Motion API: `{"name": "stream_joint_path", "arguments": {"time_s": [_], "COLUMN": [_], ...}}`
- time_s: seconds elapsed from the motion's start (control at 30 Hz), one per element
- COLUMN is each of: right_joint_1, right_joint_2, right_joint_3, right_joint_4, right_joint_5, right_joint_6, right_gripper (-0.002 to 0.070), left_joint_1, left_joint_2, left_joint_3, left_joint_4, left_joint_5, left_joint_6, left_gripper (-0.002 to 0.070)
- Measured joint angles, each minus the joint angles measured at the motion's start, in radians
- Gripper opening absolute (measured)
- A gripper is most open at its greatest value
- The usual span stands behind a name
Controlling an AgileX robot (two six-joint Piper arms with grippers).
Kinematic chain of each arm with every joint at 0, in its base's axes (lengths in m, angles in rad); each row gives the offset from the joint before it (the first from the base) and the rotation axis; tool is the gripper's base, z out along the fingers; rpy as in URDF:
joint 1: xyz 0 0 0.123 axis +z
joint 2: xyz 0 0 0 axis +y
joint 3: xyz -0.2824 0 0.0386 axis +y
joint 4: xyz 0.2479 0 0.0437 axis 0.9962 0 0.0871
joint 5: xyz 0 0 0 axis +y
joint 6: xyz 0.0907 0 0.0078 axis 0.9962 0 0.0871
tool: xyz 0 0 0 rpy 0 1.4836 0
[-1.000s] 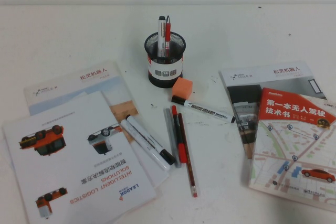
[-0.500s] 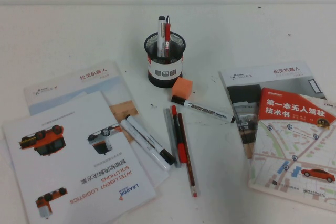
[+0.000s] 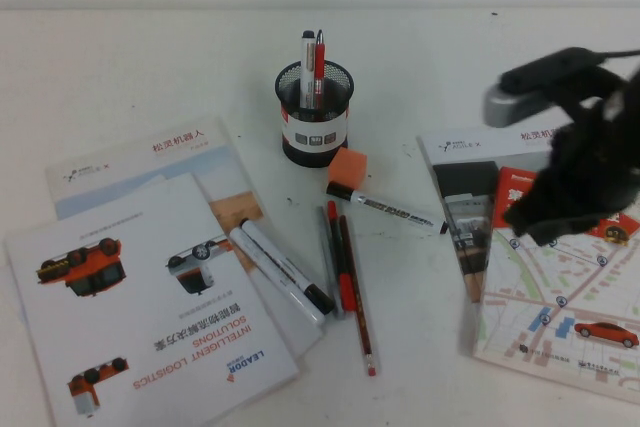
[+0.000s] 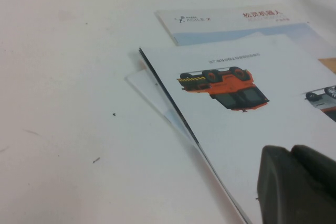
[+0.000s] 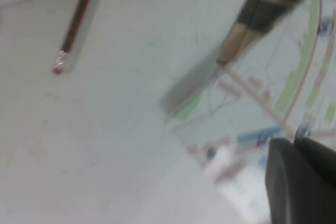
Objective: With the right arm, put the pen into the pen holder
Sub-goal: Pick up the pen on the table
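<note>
Bulky black right arm's end effector (image 3: 540, 222) had just entered over the brochures, fingers unreadable, slim white black-capped marker (image 3: 385, 206) on the surface beside the black mesh holder (image 3: 315, 112); left end effector (image 4: 296, 184) parked, unreadable.

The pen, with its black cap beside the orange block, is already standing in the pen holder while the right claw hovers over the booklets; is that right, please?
Not quite: the high view shows the pen lying flat on the table, in front of the pen holder. Its cap does sit beside the orange block, and the right claw is over the booklets. The left claw is out of the high view.
</note>
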Motion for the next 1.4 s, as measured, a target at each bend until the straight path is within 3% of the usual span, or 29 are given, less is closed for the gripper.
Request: {"name": "stream_joint_path", "arguments": {"time_s": [0.13, 0.3, 0.63, 0.73, 0.9, 1.0, 1.23, 1.3, 1.4], "right_joint_1": [0.103, 0.151, 0.274, 0.267, 0.241, 0.227, 0.188, 0.182, 0.177], "right_joint_2": [0.199, 0.413, 0.633, 0.676, 0.728, 0.758, 0.818, 0.825, 0.825], "right_joint_3": [-0.221, -0.447, -0.644, -0.695, -0.761, -0.778, -0.784, -0.783, -0.785], "right_joint_4": [-0.083, 0.009, -0.185, -0.211, -0.217, -0.217, -0.217, -0.217, -0.204], "right_joint_5": [0.039, 0.042, 0.049, 0.049, 0.049, 0.049, 0.049, 0.049, 0.049], "right_joint_6": [0.036, 0.040, 0.040, 0.040, 0.006, -0.021, -0.080, -0.082, -0.082], "right_gripper": [-0.0020, -0.0020, 0.0003, 0.0093, 0.0348, 0.0413, 0.0378, 0.0336, 0.0207], "left_joint_1": [0.000, 0.000, 0.000, 0.000, 0.000, 0.000, 0.000, 0.000, 0.000], "left_joint_2": [0.000, 0.000, 0.000, 0.000, 0.000, 0.000, 0.000, 0.000, 0.000], "left_joint_3": [0.000, 0.000, 0.000, 0.000, 0.000, 0.000, 0.000, 0.000, 0.000], "left_joint_4": [0.000, 0.000, 0.000, 0.000, 0.000, 0.000, 0.000, 0.000, 0.000], "left_joint_5": [0.000, 0.000, 0.000, 0.000, 0.000, 0.000, 0.000, 0.000, 0.000], "left_joint_6": [0.000, 0.000, 0.000, 0.000, 0.000, 0.000, 0.000, 0.000, 0.000], "left_gripper": [-0.0003, -0.0003, -0.0002, -0.0003, -0.0003, -0.0003, -0.0003, -0.0003, -0.0003]}}
